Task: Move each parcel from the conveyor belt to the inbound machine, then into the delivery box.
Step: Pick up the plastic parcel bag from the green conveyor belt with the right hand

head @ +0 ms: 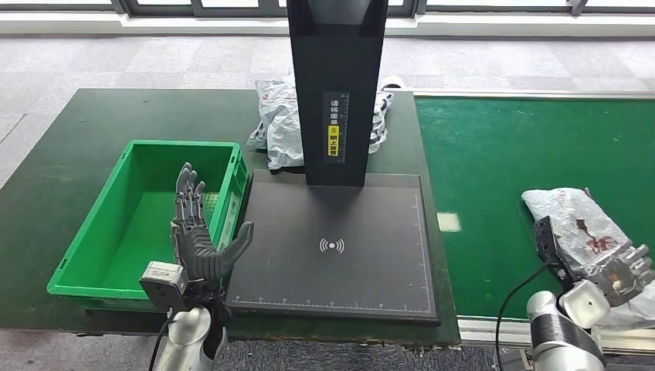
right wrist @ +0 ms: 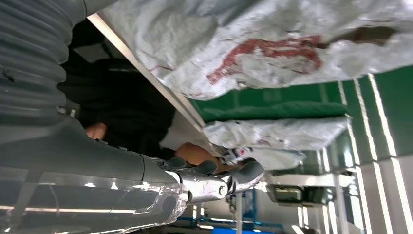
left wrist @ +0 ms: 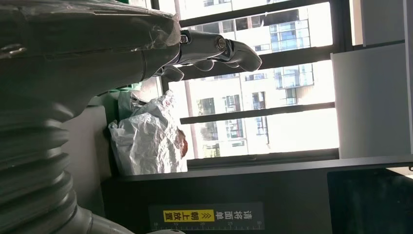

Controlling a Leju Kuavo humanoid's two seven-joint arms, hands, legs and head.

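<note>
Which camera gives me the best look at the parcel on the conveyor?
Head view: the parcel lies whole on the belt, the right hand at its near end. Right wrist view shows its crumpled surface close up; left wrist view looks elsewhere.

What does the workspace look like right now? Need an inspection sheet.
Surface: dark green table; green conveyor belt on the right.
Job's things: white parcel on the belt; black scanner plate; green box, nothing seen inside.
Clutter: white bags behind the scanner post.
Hands: left hand open above the box edge; right hand on the parcel, grip unclear.
Cables: black cable at the right wrist.
Surroundings: grey floor, window frames.
</note>
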